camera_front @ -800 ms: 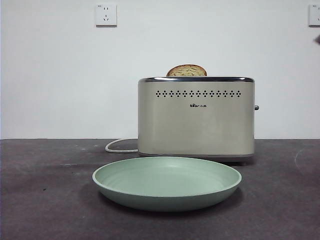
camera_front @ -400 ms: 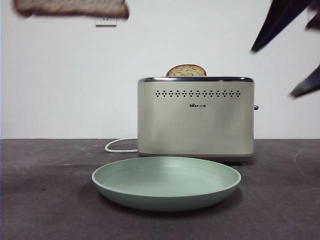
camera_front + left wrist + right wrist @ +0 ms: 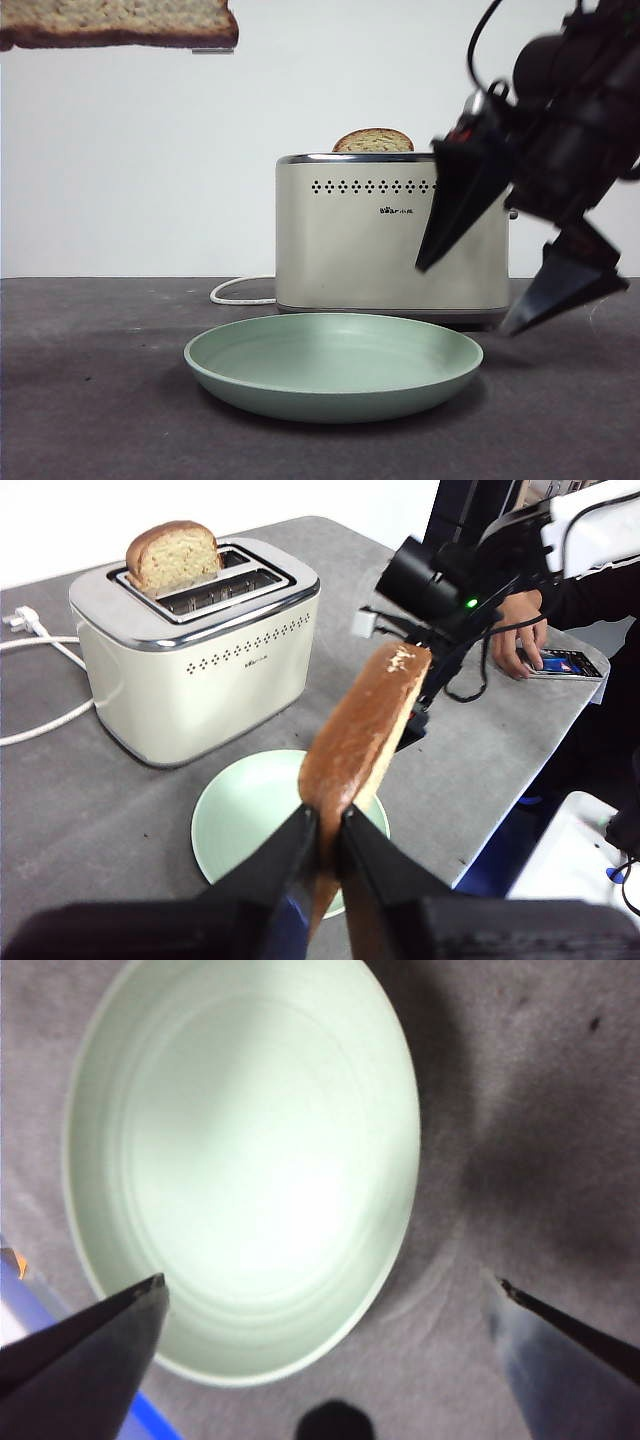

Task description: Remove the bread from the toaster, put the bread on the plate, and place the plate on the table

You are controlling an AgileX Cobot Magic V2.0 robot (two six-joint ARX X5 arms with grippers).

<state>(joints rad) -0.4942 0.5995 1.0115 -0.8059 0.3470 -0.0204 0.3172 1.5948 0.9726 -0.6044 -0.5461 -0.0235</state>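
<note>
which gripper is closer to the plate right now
Right. The right gripper hangs open just over the plate rim; the left gripper holds the bread high above.

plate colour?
Pale mint green, plain, no pattern. The plate shows best in the front view, empty on the table.

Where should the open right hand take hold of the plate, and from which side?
Grip the plate by its raised rim on the edge nearest the right hand, one jaw over the rim and one under or outside it. It lies flat on the table and is far too wide to span; the thin upturned rim is probably the only part the jaws can pinch.
</note>
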